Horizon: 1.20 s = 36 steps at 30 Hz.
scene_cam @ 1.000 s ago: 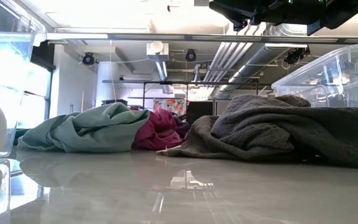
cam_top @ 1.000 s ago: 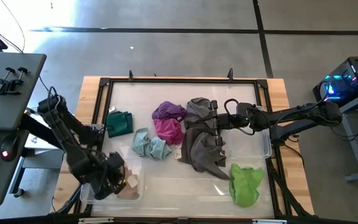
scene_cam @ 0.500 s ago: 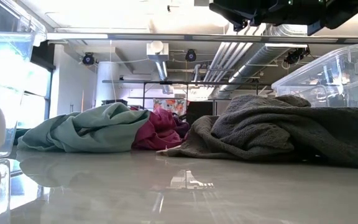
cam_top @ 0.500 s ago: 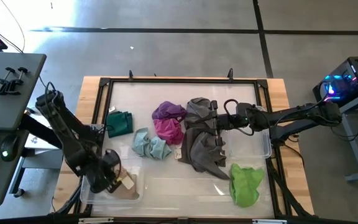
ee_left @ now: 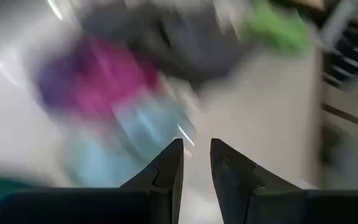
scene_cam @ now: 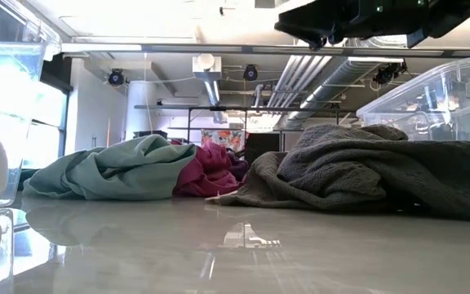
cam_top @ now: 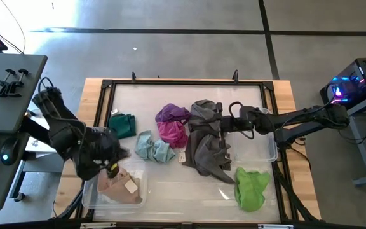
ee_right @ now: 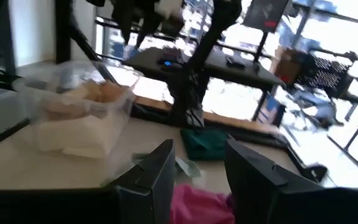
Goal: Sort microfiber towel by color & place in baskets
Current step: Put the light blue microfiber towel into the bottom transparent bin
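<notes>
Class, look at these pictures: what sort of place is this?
Probably a robotics lab or workshop: exposed ceiling ducts, a concrete floor around a framed table, and desks with equipment behind.

table top (scene_cam: 219,245): smooth, shiny
grey towel (scene_cam: 365,167): rough, fuzzy cloth
bin (scene_cam: 431,94): clear, shiny plastic
table edge (cam_top: 284,95): wood

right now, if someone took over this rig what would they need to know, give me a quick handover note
Left gripper: empty, fingers slightly apart, above the small bin at the table's front left.
Right gripper: open, empty, hovering over the grey towel mid-table.
Done: pale towels lie in the small bin.
Left: dark green, pale blue, purple, magenta, grey and lime green towels lie loose on the table. The wide bin on the right looks empty; the grey towel lies beside it.
</notes>
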{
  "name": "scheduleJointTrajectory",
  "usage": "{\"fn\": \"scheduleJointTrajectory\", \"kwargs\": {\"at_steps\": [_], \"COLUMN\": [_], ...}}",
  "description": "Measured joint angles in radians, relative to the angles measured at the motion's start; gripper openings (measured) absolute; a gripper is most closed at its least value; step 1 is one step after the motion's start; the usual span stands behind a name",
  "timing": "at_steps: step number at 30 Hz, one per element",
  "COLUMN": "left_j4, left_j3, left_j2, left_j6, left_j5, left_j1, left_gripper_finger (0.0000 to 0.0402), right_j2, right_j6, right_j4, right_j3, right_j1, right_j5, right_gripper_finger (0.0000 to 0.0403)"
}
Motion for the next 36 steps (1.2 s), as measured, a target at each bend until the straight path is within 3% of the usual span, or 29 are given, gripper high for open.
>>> {"fn": "scheduleJointTrajectory", "kwargs": {"at_steps": [2, 4, 9, 14, 17, 20, 25, 28, 36], "left_j4": [0.004, 0.001, 0.101, 0.448, 0.607, 0.650, 0.559, 0.497, 0.182], "left_j3": [-0.009, -0.039, -0.174, -0.324, -0.347, -0.323, -0.226, -0.145, 0.050], "left_j2": [0.000, -0.007, -0.057, -0.084, -0.061, -0.010, 0.131, 0.244, 0.554], "left_j6": [0.112, 0.239, 0.402, 0.654, 0.825, 0.920, 0.961, 0.910, 0.731], "left_j5": [-0.163, -0.190, -0.075, 0.095, 0.225, 0.387, 0.559, 0.680, 0.848], "left_j1": [0.028, 0.069, 0.234, 0.419, 0.528, 0.637, 0.773, 0.820, 0.838], "left_gripper_finger": [0.0066, 0.0066, 0.0064, 0.0059, 0.0065, 0.0084, 0.0133, 0.0166, 0.0224], "right_j2": [0.000, 0.003, 0.040, 0.100, 0.123, 0.128, 0.128, 0.128, 0.128], "right_j6": [0.017, 0.043, 0.098, 0.098, 0.098, 0.098, 0.098, 0.098, 0.093], "right_j4": [-0.024, -0.041, -0.066, -0.019, 0.030, 0.052, 0.058, 0.052, 0.026], "right_j3": [0.000, 0.000, 0.000, 0.000, 0.000, 0.000, 0.000, 0.000, 0.000], "right_j1": [0.000, 0.000, 0.000, -0.003, -0.011, -0.020, -0.020, -0.020, -0.020], "right_j5": [0.012, 0.013, 0.013, 0.013, 0.013, 0.013, 0.013, 0.013, 0.013], "right_gripper_finger": [0.0135, 0.0135, 0.0135, 0.0135, 0.0135, 0.0135, 0.0135, 0.0135, 0.0135]}}
